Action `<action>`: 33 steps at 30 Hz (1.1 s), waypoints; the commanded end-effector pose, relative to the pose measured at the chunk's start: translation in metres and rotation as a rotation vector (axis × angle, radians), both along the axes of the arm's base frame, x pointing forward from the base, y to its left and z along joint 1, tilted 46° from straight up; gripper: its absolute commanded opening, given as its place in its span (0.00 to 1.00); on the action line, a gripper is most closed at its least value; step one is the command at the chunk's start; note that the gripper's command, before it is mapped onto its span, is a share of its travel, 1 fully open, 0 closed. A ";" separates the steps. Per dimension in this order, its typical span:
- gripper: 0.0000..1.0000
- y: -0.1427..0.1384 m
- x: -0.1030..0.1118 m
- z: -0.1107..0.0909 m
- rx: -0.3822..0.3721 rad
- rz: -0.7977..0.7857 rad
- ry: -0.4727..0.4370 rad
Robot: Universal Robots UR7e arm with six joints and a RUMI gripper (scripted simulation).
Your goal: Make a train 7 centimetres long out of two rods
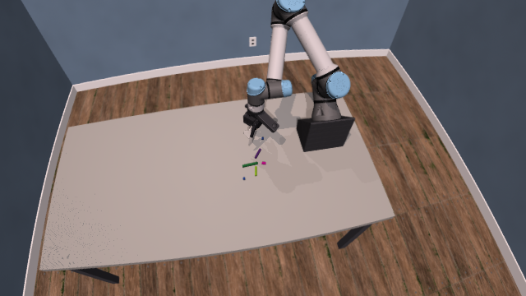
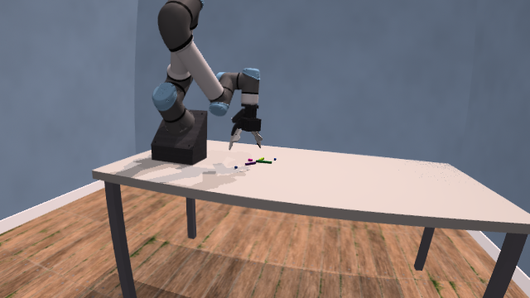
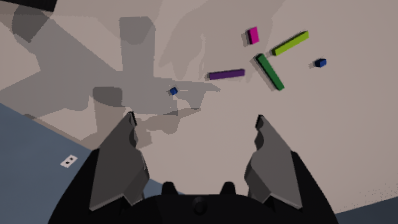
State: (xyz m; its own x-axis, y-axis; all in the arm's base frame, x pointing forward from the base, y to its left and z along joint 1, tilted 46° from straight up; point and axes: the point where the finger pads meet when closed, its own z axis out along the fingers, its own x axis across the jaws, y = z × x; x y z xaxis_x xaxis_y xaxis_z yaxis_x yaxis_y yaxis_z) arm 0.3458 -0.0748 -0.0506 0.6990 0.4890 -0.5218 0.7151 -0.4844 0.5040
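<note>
My gripper (image 1: 251,136) (image 2: 245,147) (image 3: 197,114) is open and empty, above the table. A blue rod (image 1: 262,138) (image 2: 236,167) (image 3: 173,91) lies nearest it. A purple rod (image 1: 257,153) (image 2: 250,163) (image 3: 226,74) lies apart between that blue rod and the others. A green rod (image 1: 250,164) (image 2: 265,161) (image 3: 270,72) lies at an angle to a lime rod (image 1: 256,171) (image 3: 291,43), with a small gap. A magenta rod (image 1: 264,163) (image 2: 250,160) (image 3: 254,35) lies beside them. A second blue rod (image 1: 244,178) (image 2: 275,159) (image 3: 321,62) lies alone. No two rods are in line end to end.
The rods lie on the pale table (image 1: 144,197) (image 2: 352,186). The arm's black base block (image 1: 325,133) (image 2: 178,145) stands at one end of the table. Shadows of the arm fall across the table around the nearer blue rod.
</note>
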 end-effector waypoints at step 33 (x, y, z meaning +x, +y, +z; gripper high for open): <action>1.00 -0.022 -0.028 0.025 0.006 0.369 0.370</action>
